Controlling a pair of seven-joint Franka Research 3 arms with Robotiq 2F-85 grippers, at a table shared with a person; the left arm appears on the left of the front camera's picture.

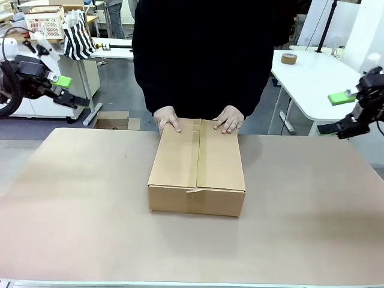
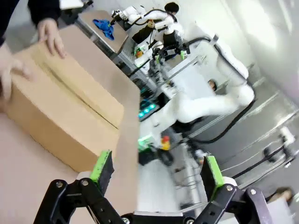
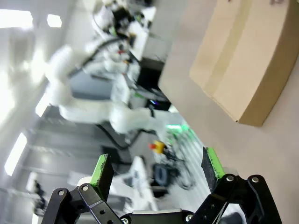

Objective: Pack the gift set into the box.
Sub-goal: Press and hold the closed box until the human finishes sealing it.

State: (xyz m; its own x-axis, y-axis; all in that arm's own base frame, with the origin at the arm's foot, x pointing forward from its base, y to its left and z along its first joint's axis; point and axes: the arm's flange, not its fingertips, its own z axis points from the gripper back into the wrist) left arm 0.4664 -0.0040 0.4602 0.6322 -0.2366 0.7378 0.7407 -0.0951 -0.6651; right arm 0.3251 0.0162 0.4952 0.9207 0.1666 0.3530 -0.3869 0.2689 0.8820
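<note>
At centre frame the box [image 1: 197,170] sits on the bench [image 1: 72,210], flaps shut and taped, the person's hands [image 1: 167,119] on its far edge, both end effectors [image 1: 67,90] [image 1: 343,111] wide and empty at the sides; packing looks yet to begin, so next probably means opening it.

The tan counter [image 1: 78,198] carries 1 thing: the box [image 1: 198,168], flaps shut with a tape strip [image 1: 201,153] along its seam. It sits slightly toward the counter's far edge, surface bare all around it.
</note>
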